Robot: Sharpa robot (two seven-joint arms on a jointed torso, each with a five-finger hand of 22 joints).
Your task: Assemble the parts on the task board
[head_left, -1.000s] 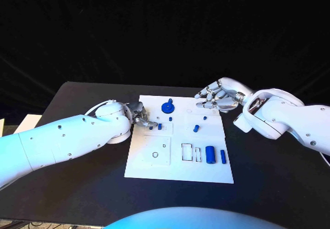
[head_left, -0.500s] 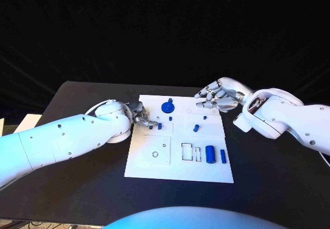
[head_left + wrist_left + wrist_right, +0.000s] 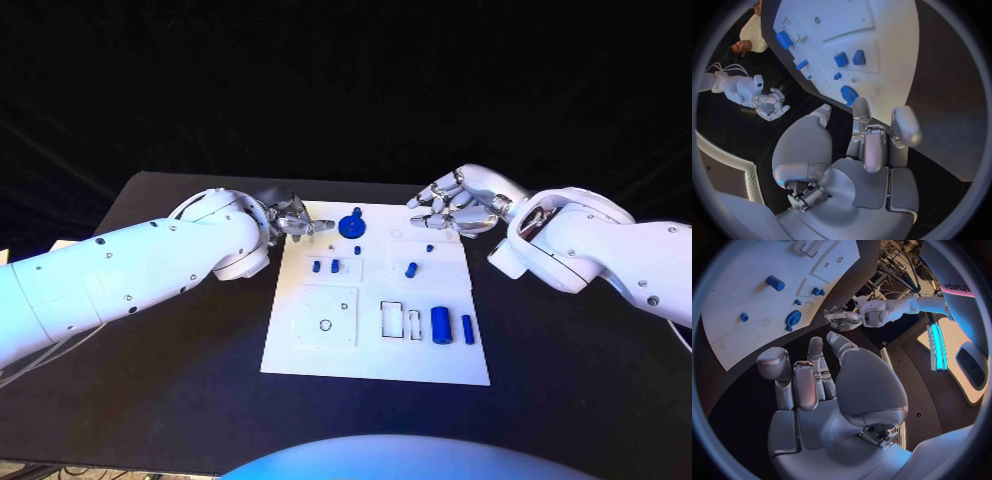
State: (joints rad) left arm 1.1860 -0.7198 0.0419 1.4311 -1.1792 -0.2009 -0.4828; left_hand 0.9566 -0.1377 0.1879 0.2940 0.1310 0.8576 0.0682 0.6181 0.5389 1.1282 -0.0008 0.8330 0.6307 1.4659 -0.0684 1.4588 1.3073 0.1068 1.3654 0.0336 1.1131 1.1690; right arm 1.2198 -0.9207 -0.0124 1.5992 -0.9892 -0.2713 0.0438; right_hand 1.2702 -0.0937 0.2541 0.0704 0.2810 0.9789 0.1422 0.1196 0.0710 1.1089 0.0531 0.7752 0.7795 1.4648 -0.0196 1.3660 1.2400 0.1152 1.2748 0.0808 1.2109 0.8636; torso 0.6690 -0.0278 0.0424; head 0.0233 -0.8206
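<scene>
1. The right wrist view shows one readable marking: the word "sharpa" in dark letters on a pink band [image 3: 959, 288] that runs across a white robot arm near the circle's rim.
2. The task board [image 3: 433, 360] carries only printed outlines and no lettering that can be read.

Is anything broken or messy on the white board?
Nothing stands out. The white board lies flat and whole on the table, the small blue pieces sit tidily on it, and nothing is spilled.
</scene>
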